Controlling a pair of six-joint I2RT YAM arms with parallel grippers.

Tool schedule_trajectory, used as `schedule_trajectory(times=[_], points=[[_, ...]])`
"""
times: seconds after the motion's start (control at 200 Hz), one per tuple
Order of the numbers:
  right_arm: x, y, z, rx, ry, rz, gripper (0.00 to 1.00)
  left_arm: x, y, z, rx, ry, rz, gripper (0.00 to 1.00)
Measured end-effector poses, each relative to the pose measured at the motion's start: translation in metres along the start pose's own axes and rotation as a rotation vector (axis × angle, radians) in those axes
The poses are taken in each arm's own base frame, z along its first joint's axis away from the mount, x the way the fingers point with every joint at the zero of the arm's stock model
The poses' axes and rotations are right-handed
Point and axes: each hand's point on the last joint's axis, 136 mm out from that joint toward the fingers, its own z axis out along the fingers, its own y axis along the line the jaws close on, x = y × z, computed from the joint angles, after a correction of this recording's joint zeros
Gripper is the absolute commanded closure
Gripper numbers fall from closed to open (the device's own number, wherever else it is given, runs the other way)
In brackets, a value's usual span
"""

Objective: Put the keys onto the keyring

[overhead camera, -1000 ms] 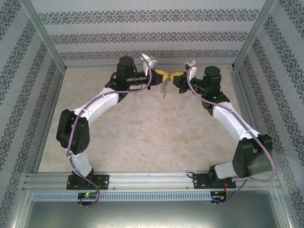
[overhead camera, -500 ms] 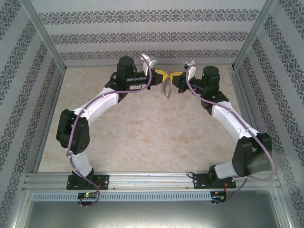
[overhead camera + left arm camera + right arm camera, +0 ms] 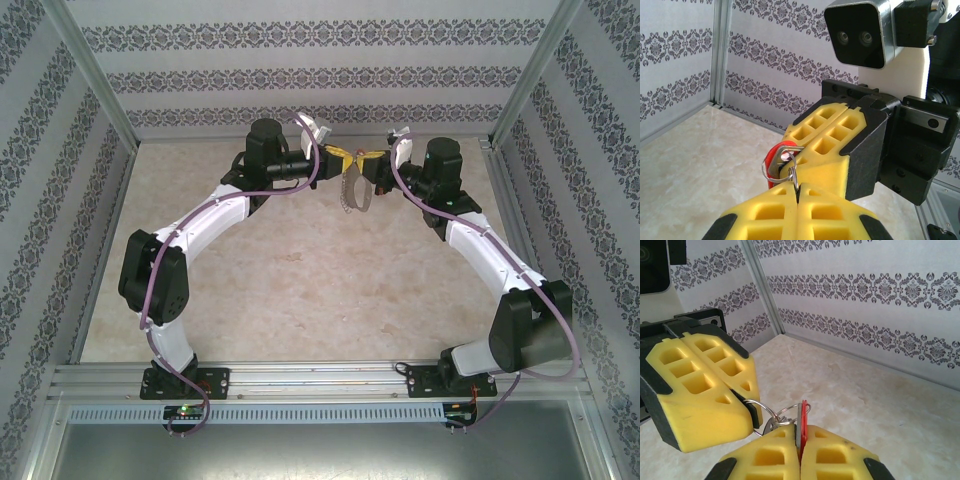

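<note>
- The key point(image 3: 803, 416): you have one. Its red head stands edge-on out of the right gripper point(image 3: 800, 439), whose tips are clamped tight on it. The blade is hidden between the pads.
- The keyring point(image 3: 352, 192): small metal rings, with a grey strap loop and a thin chain on them. The strap loop hangs with its long axis pointing down, clear of the table point(image 3: 300, 280), beneath the spot where your two arms meet at the far end.
- The left gripper point(image 3: 796, 187) is pinched closed on the thin wire of a ring.
- The gap that matters: the two sets of tips face each other, nearly touching, with the key's head just beside the wire on the right arm's side. I judge the left arm should let go while the right keeps hold.
- Curved silver wire overlaps the head, so you cannot tell whether the key is already threaded.
- Count: one key, metal rings with one strap loop and one chain, two grippers, both occupied.
</note>
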Motion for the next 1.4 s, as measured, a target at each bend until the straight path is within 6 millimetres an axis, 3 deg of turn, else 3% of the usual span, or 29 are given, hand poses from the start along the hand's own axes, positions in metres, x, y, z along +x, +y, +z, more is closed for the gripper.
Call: schedule_trajectory(times=[0.09,0.175,0.305,0.61,0.844,0.999,1.199,1.399], points=[[0.0,0.0,0.0,0.0,0.001,0.0,1.0,0.0,0.0,0.0,-0.003,0.0,0.0,0.98],[0.001,-0.001,0.0,0.003,0.002,0.003,1.0,0.0,0.001,0.0,-0.004,0.0,0.0,0.82],[0.002,-0.006,0.0,0.03,0.007,0.01,1.0,0.001,0.0,0.0,-0.002,0.001,-0.002,0.71],[0.009,-0.015,0.0,0.065,0.024,0.027,1.0,0.014,0.007,-0.003,-0.046,0.014,-0.023,0.58],[0.014,-0.026,-0.001,0.098,0.04,0.039,1.0,0.012,0.013,-0.022,-0.183,-0.021,-0.018,0.43],[0.021,-0.033,-0.001,0.115,0.053,0.052,1.0,0.016,0.027,-0.039,-0.297,-0.057,-0.044,0.39],[0.036,-0.041,0.004,0.128,0.085,0.072,1.0,0.034,0.054,-0.058,-0.408,-0.07,-0.105,0.35],[0.052,-0.05,0.01,0.143,0.118,0.093,1.0,0.04,0.061,-0.063,-0.444,-0.074,-0.13,0.35]])
